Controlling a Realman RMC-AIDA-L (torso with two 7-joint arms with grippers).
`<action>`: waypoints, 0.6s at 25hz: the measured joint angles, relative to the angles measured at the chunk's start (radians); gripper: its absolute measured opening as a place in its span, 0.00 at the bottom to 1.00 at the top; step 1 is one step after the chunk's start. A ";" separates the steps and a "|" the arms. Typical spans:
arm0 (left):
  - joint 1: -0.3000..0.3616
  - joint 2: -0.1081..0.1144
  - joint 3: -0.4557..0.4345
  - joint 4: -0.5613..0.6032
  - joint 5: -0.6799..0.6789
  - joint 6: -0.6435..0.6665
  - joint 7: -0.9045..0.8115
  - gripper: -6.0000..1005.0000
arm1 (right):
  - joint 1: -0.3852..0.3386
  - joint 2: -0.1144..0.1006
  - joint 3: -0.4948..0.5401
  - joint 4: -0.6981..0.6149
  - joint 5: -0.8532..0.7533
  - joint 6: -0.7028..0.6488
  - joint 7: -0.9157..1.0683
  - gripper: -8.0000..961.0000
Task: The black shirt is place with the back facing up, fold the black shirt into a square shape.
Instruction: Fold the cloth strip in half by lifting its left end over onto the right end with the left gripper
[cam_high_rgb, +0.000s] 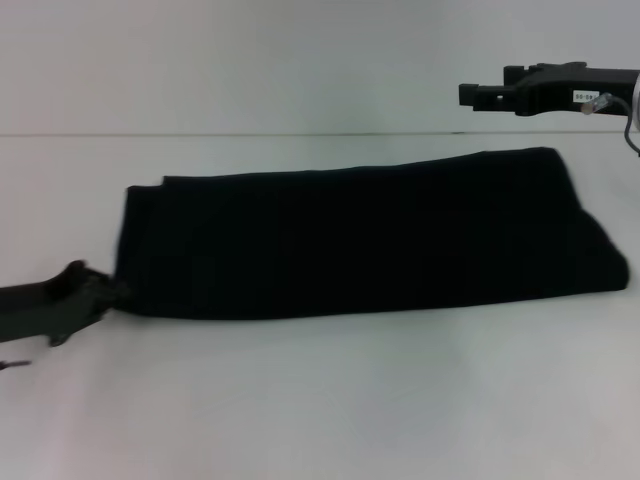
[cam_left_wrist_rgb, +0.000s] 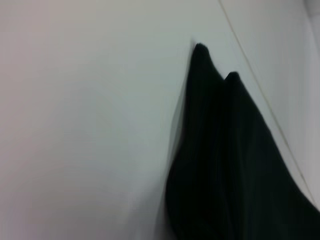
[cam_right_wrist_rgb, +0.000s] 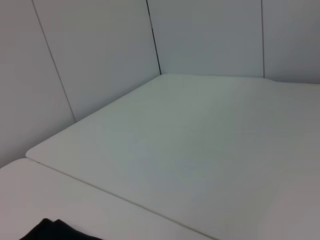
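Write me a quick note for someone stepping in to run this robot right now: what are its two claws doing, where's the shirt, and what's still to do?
Left gripper: low at the black shirt's left end, touching its near corner; grip unclear.
Right gripper: raised above the far right, away from the cloth.
Shirt: flat on the white table, already folded into a long band.
Left: fold the band across its length into a square.
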 joint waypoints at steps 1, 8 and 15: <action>0.010 0.000 -0.010 0.008 -0.001 0.007 0.009 0.06 | 0.003 0.007 -0.001 0.000 0.000 0.003 0.004 0.92; 0.146 0.011 -0.083 0.154 -0.002 0.115 0.061 0.06 | 0.028 0.033 0.000 0.006 0.002 0.039 0.008 0.92; 0.182 0.056 -0.138 0.235 -0.002 0.226 0.066 0.06 | 0.043 0.063 -0.003 0.005 0.003 0.071 0.006 0.92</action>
